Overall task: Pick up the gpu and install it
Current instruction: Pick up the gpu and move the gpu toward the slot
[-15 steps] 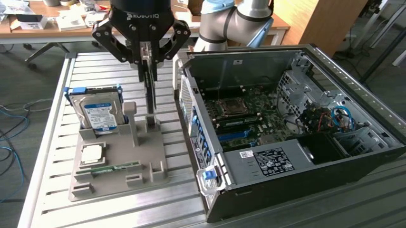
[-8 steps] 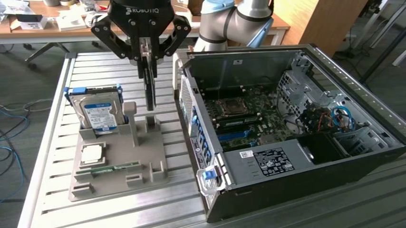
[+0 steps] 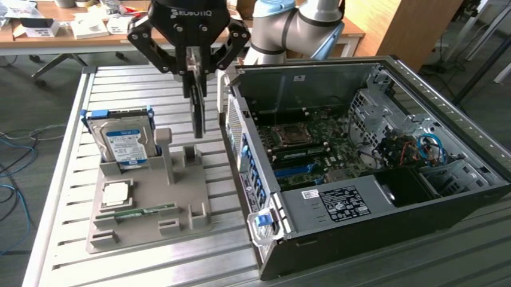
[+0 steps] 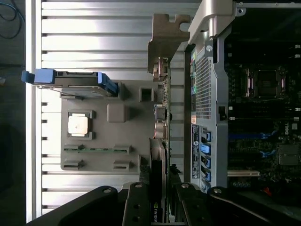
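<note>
My gripper (image 4: pixel 160 189) sits closest to the wrist camera, its dark fingers (image 4: pixel 137 207) clamped on either face of the gpu (image 4: pixel 160 113), so my hand is grasping the card and nothing else. In the exterior view the gripper (image 3: pixel 197 70) hangs over the grey holder (image 3: pixel 188 197), and the gpu (image 3: pixel 197 110) drops straight down from it, upright and edge-on. The card's lower end is well above the holder's far side. It does not touch the small post there.

The holder (image 4: pixel 127 141) lies flat on the slatted metal table (image 3: pixel 72 119). On the holder's far corner, at the exterior view's left, the hard drive (image 3: pixel 124 140) stands upright in its blue carrier. Nearer on the holder than the drive lies the square processor chip (image 3: pixel 116 192), flat in its pocket. Just beyond that toward the holder's near edge lies the narrow green memory stick (image 3: pixel 140 210).

Beside the holder, on the exterior view's right, stands the computer case (image 3: pixel 447 107) with its side open and the motherboard (image 3: pixel 319 137) showing inside. The gpu is over the holder's case-side edge, outside the case.
</note>
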Motion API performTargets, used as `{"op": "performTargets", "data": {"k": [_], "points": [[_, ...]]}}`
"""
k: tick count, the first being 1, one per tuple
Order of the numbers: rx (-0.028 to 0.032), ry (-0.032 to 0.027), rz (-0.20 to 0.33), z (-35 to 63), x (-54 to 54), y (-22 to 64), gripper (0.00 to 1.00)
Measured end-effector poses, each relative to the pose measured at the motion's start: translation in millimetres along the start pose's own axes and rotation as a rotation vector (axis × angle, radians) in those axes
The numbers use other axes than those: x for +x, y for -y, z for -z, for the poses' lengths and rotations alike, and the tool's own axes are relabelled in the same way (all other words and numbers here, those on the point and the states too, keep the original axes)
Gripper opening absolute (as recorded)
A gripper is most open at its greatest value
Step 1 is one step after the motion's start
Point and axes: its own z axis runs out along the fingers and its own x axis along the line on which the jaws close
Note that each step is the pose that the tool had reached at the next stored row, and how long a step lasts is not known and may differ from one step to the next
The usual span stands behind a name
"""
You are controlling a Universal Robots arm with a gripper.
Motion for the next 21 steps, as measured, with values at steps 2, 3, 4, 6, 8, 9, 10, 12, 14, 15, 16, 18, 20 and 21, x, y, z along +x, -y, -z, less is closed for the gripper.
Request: {"op": "performTargets", "data": {"k": [2,3,4,6,8,9,10,12,14,15,16,18,20,21], "points": [[0.0,0.0,0.0,0.0,-8.5,-0.2,0.26],[-0.0001,0.0,0.0,0.0,-12.7,-0.3,0.26],[-0.0001,0.0,0.0,0.0,-16.8,-0.4,0.26],[0.0001,-0.0003,0.0,0.1,-24.9,-0.5,0.26],[0.0,-0.0003,0.0,0.1,-33.5,-0.8,0.26],[-0.0001,-0.0003,0.0,0.1,-37.5,-0.9,0.26],[-0.0001,-0.0004,0.0,0.1,-41.7,-0.9,0.26],[0.0,-0.0005,0.0,0.2,-50.3,-1.1,0.26],[0.0,-0.0005,0.0,0.2,-58.7,-1.3,0.26],[0.0,-0.0005,0.0,0.2,-63.5,-1.4,0.26],[0.0,-0.0006,0.0,0.2,-68.2,-1.5,0.26],[0.0,-0.0006,0.0,0.2,-77.0,-1.7,0.26],[0.0,-0.0007,0.0,0.3,-85.6,-1.9,0.26],[0.0,-0.0007,0.0,0.3,-89.7,-2.0,0.26]]}}
